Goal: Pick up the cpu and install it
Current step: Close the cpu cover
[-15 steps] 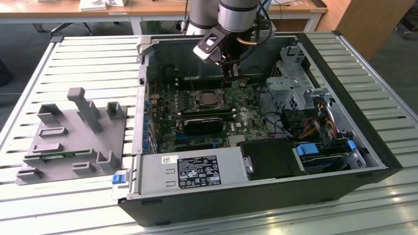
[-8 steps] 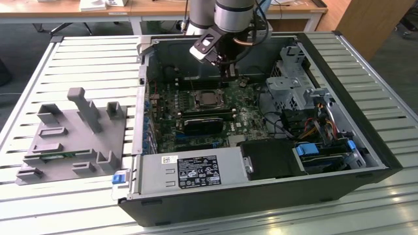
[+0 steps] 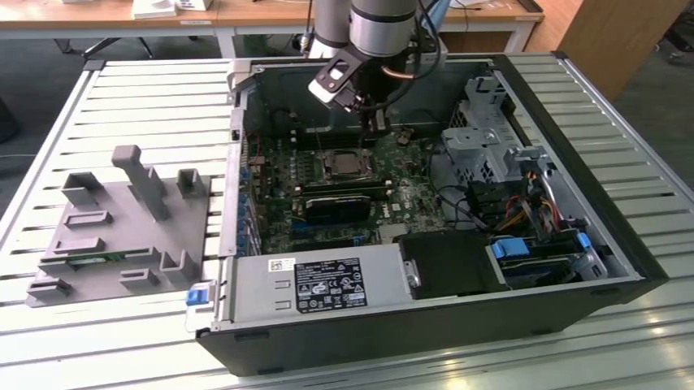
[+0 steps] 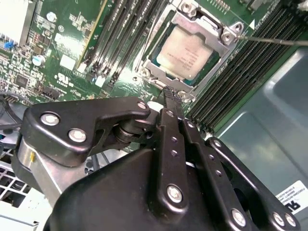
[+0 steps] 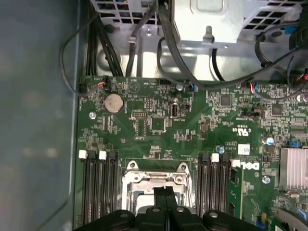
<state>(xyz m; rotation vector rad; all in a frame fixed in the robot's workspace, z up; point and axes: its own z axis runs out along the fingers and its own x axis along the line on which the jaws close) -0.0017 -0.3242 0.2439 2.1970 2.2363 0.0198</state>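
Claw (image 4: 169,94) was shut, its two thin fingers pressed together with nothing between them; it carried nothing. It hung over the socket frame (image 4: 204,21), tips close to the frame's near edge; contact could not be told.

Cpu (image 4: 190,53) lay flat inside that frame, silver top up. In the exterior view it sat at about seven o'clock from the claw. Memory slots (image 4: 120,33) ran along both sides of the frame.

Judgement: the chip was probably light, rigid and slick on top, with a delicate underside. It was best taken by two opposite rim edges and kept level.

Case (image 3: 434,337) lay open on the slatted surface (image 3: 141,106), with a grey fixture (image 3: 119,219) at nine o'clock of it.
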